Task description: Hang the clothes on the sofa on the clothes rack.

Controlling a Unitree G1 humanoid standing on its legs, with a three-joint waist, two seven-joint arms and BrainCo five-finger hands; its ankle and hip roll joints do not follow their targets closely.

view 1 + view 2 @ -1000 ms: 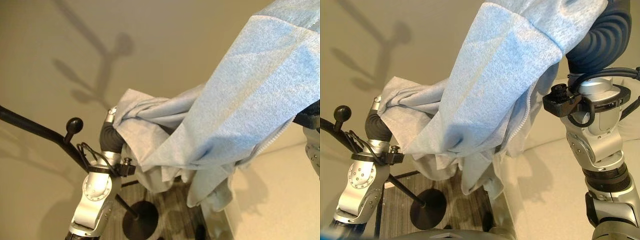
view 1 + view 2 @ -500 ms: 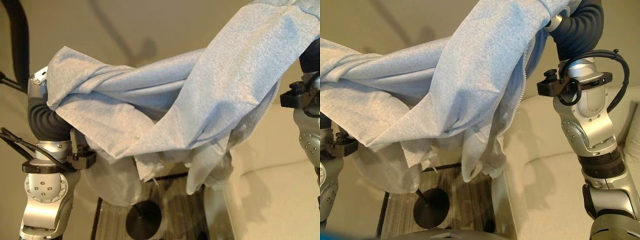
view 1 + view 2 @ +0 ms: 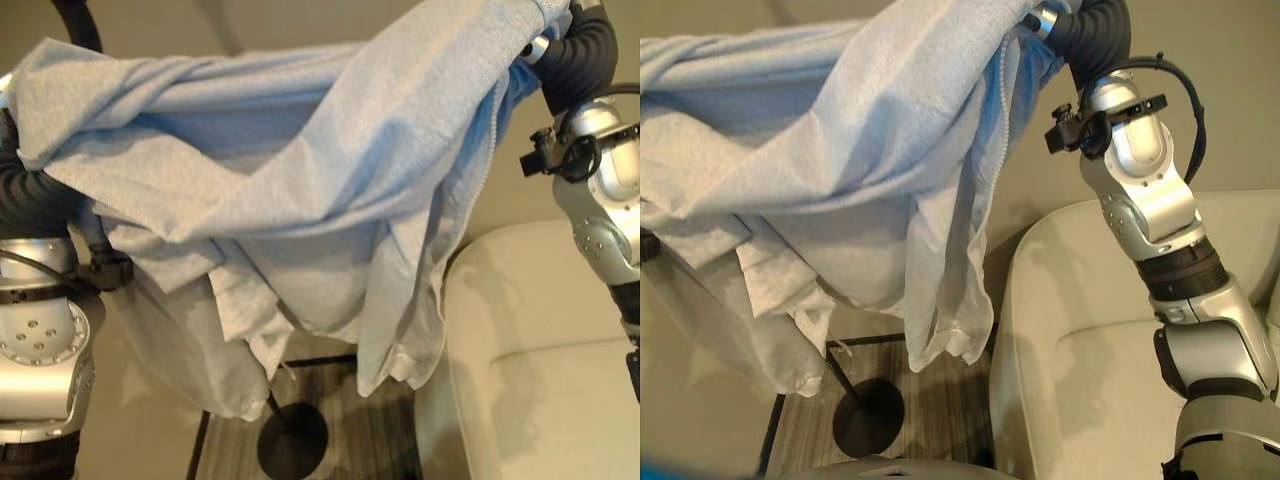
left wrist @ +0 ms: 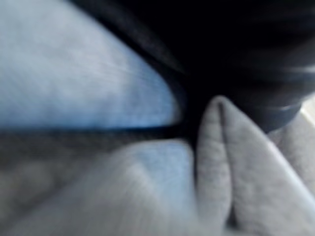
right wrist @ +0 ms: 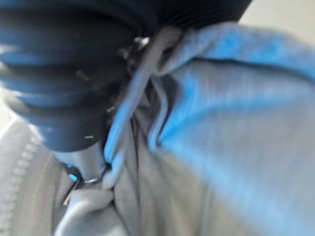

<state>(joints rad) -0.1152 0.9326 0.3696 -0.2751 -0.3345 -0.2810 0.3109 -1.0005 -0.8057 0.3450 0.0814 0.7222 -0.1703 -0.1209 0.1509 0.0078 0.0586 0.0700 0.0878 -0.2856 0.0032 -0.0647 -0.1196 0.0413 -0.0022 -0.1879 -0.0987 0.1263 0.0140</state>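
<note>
Overhead, in the left eye view, the pale grey zip-front fleece garment (image 3: 300, 180) hung stretched between my two raised arms, its long axis running side to side, hem and zip edge drooping toward the floor. My left hand (image 3: 25, 195) sat at the garment's left end under cloth; only its dark ribbed cover showed, so finger state could not be read there. My right hand (image 3: 575, 50) was at the upper right end, also largely covered. A black curved rack arm (image 3: 78, 20) rose at the upper left, just beside my left hand, making that hand the nearer one. The black round rack base (image 3: 292, 443) stood on the striped grey floor mat (image 3: 360, 430), below the hanging cloth. A cream upholstered sofa (image 3: 540, 340) lay to the right.

From the right eye view, the rack's thin black pole (image 3: 840, 375) slanted up behind the garment's lower folds.

Through the left wrist view, grey cloth lay against the dark cover; fingers could not be told.

Through the right wrist view, cloth and a pale drawcord (image 5: 130, 98) bunched against the cover; the fingers stayed hidden, so I cannot tell their grip.
</note>
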